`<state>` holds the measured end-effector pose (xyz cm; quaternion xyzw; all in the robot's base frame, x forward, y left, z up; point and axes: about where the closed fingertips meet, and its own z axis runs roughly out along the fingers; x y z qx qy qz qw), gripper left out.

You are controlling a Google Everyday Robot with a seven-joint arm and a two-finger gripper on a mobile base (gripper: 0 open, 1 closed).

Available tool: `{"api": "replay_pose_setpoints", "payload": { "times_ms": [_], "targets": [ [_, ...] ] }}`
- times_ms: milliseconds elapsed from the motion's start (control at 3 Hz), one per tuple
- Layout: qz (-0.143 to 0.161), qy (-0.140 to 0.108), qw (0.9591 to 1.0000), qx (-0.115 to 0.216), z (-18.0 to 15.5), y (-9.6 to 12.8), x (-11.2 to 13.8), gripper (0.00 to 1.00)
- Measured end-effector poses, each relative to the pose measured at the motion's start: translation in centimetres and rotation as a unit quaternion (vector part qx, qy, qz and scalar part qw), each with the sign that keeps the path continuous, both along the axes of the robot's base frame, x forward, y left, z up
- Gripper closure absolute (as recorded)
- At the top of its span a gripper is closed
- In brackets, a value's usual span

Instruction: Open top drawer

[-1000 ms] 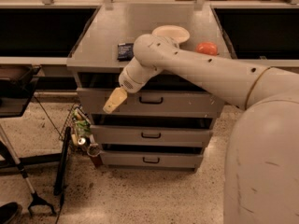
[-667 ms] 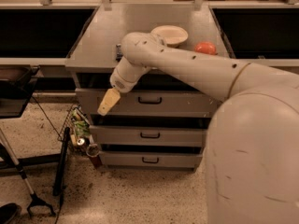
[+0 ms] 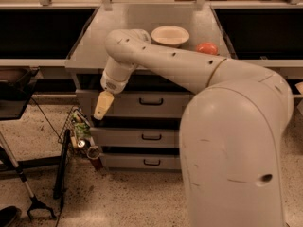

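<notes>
The top drawer (image 3: 161, 109) is the upper of three grey drawers under the counter, with a small black handle (image 3: 151, 101) at its centre. Its front lines up with the two drawers below it. My gripper (image 3: 102, 106) hangs tip-down in front of the left end of the top drawer's front, well left of the handle. It holds nothing that I can see. My arm reaches down to it from the right, across the counter top.
A pale bowl (image 3: 169, 34) and a red round object (image 3: 207, 48) sit on the counter (image 3: 90, 51). A wire basket (image 3: 77, 126) with clutter stands on the floor left of the drawers. Dark poles (image 3: 61, 169) lean beside it.
My arm has swung left, and the gripper has moved from near the top drawer's handle to the front's left end. The drawers have not moved.
</notes>
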<state>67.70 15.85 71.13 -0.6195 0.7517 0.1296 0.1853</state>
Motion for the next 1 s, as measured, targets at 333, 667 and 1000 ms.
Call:
{"api": "replay_pose_setpoints", "payload": {
  "times_ms": [333,667,1000],
  "targets": [
    [0.024,0.007,0.9995,-0.016,-0.4,0.8,-0.1,0.00],
    [0.046,0.015,0.9984,-0.027,-0.8,1.5,-0.4,0.00],
    [0.061,0.021,0.9973,-0.033,-1.2,2.2,-0.6,0.00]
  ]
}}
